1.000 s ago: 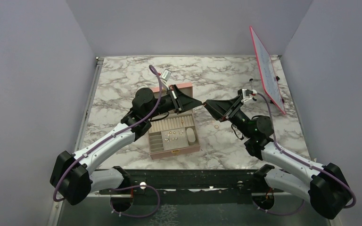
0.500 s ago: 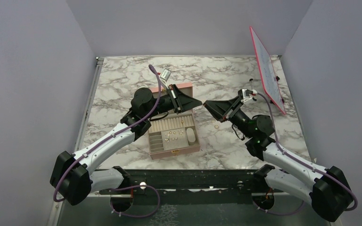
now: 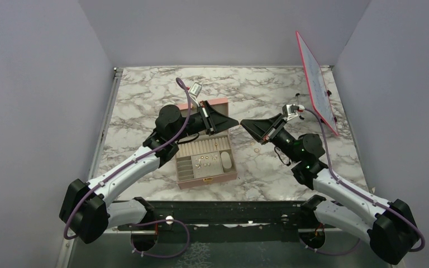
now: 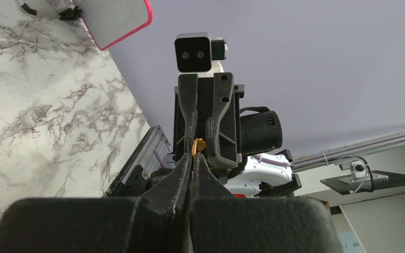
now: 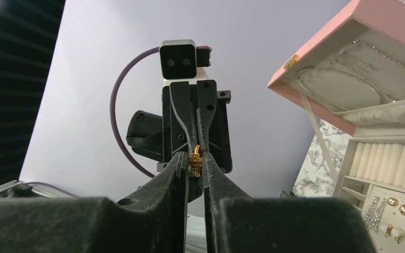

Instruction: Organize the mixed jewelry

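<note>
L hand (image 4: pixel 192 157) pinched on gold earring (image 5: pixel 195 159), flower face toward R hand (image 3: pixel 244 123); R grip unclear.

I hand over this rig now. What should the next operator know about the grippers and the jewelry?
Left gripper: shut on a small gold piece, held in the air by the open pink box.
Right gripper: tip to tip with it, fingers beside the piece; grip unclear.
Done: several pieces lie in the box.
Left to do: place this piece; a gold ring lies loose on the table.
</note>
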### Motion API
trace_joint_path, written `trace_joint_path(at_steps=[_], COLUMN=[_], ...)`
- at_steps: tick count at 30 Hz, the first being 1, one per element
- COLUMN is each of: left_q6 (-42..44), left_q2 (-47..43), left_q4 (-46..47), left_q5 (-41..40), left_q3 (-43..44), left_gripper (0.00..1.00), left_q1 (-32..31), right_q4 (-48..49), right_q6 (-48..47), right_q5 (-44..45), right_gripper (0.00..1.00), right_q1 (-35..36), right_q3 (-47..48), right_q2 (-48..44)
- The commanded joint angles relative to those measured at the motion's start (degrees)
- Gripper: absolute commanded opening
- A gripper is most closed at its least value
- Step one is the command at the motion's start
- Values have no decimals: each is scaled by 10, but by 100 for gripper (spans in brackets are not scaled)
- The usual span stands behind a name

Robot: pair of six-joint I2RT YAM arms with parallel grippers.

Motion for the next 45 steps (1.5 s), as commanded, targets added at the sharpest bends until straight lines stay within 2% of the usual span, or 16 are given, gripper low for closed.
trace_joint_path(at_steps=[1, 5, 7, 11, 15, 19, 22, 26, 30, 37, 45], left_q6=[3, 12, 15, 28, 60, 124, 176, 226, 258, 291, 318], left_q2=[-15, -19, -21, -32, -58, -93, -118, -151, -169, -193, -213], left_q4=[16, 16, 16, 13, -13, -121, -210, -282, -332, -366, -387], left_q5=[10, 2, -2, -22, -63, -140, -209, -282, -334, -374, -411], left_q3=[-7, -12, -16, -31, -46, -36, -18, -5, 11, 15, 12], left_gripper=[0, 0, 5, 28, 58, 75, 81, 87, 92, 95, 96], left_q1=[2, 3, 4, 8, 11, 11, 11, 11, 11, 12, 11], right_q4=[-12, -29, -43, -87, -161, -261, -306, -317, -334, -375, -438], right_q6=[-13, -24, -35, -65, -123, -203, -261, -297, -335, -384, -410], right_q5=[3, 3, 4, 12, 26, 44, 51, 47, 106, 244, 363], right_gripper=[15, 11, 10, 9, 8, 8, 8, 6, 6, 6, 6], right_q1=[-2, -1, -1, -1, -1, -1, -2, 9, 65, 160, 215], right_q3=[22, 27, 32, 38, 54, 89, 109, 123, 153, 215, 279], right_q2=[-6, -7, -9, -14, -16, 4, 33, 91, 157, 240, 310])
